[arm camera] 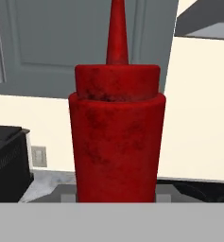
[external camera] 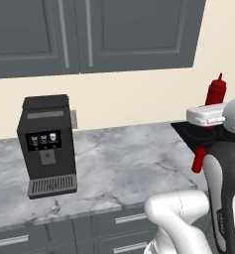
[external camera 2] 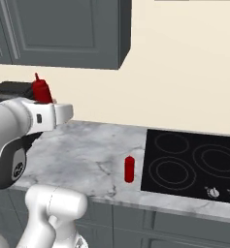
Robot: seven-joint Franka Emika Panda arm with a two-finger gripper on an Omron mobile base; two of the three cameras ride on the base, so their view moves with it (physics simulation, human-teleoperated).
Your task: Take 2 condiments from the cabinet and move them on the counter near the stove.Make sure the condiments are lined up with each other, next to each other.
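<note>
Pincer (arm camera: 116,201) clamping red squeeze bottle (arm camera: 116,137), pointed nozzle up

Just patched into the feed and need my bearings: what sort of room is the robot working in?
A kitchen, rendered in simulation. A black cooktop with knobs is set into a marble counter, a coffee machine stands on it, and dark grey wall cabinets hang above.
</note>
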